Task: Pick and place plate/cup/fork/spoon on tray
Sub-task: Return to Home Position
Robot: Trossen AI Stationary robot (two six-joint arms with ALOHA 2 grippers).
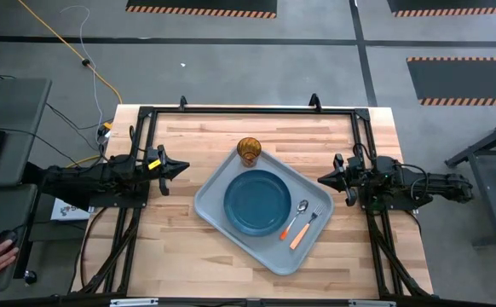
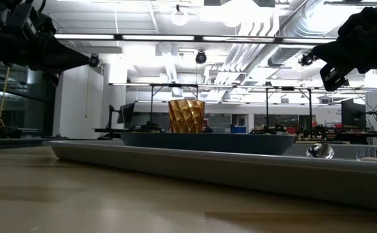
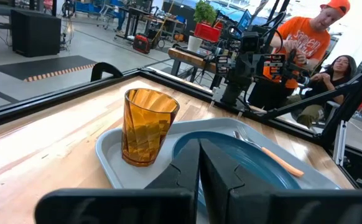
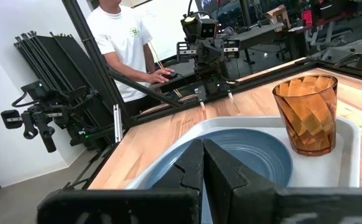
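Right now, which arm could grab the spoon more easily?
The right arm. The spoon lies on the right side of the tray, close to the right tool. The left tool would have to reach over the plate.

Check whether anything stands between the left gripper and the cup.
Nothing visible does. The left gripper, shut, hovers over bare table beside the tray; only the tray's low lip lies between it and the cup, which stands upright in the tray's corner. The right gripper waits on the tray's other side.
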